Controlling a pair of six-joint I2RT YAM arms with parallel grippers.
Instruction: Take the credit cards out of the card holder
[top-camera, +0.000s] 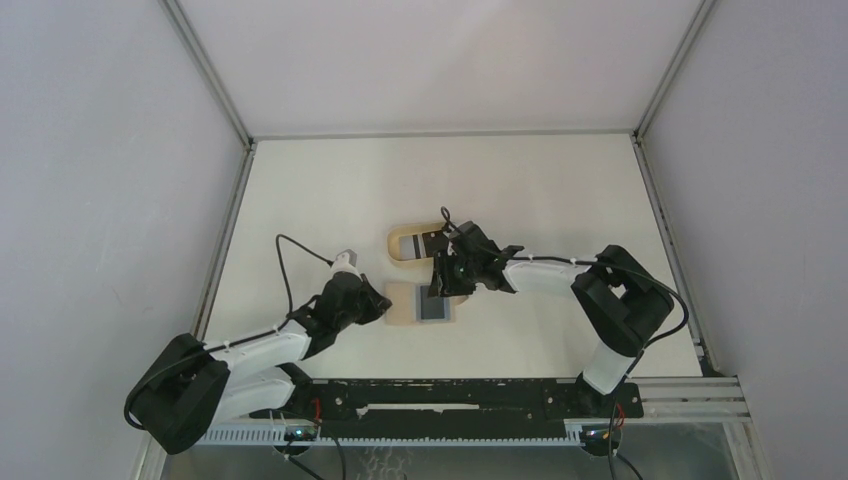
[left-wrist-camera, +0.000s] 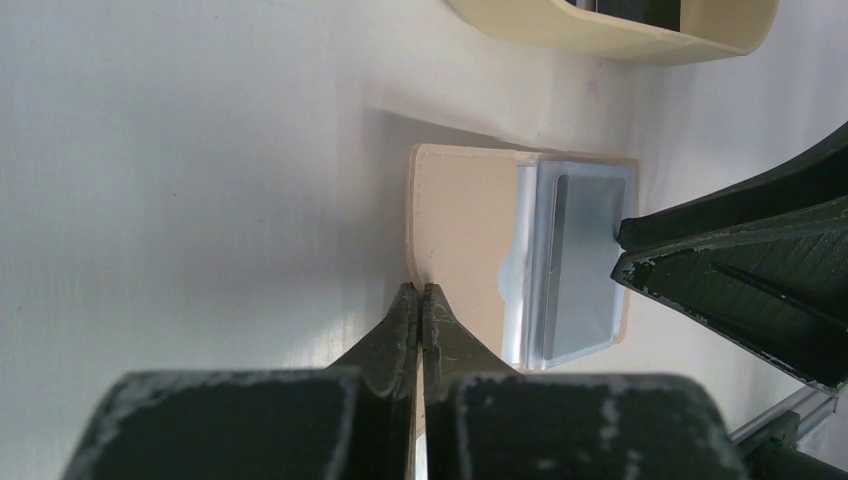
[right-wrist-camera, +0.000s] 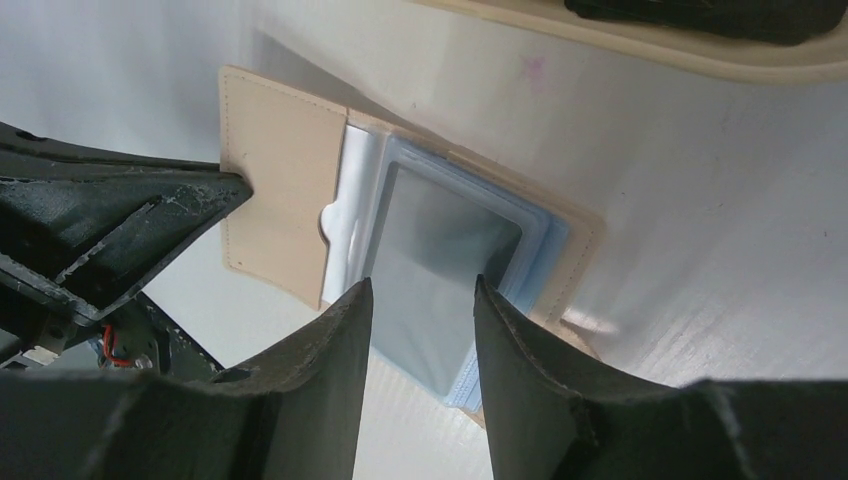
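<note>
The card holder (top-camera: 404, 304) lies opened flat on the white table (top-camera: 330, 190), between the two arms and just near of the beige tray (top-camera: 398, 243), apart from it. Its tan flap is on the left, and its clear plastic sleeves are on the right. A grey credit card (right-wrist-camera: 440, 255) sits inside the top sleeve, and pale blue edges of further sleeves show beneath it. The left gripper (top-camera: 384, 303) reaches in from the left with its jaws pressed together. Their tips touch the left edge of the tan flap. I cannot tell whether the flap is caught between them or only pressed down. The right gripper (right-wrist-camera: 418, 312) comes in from the right, tilted down over the sleeve side. Its jaws are apart and hold nothing. In the right wrist view its fingers (right-wrist-camera: 340, 335) stand one on either side of the sleeved card. A black card (right-wrist-camera: 700, 12) lies in the tray, just beyond the right gripper.
</note>
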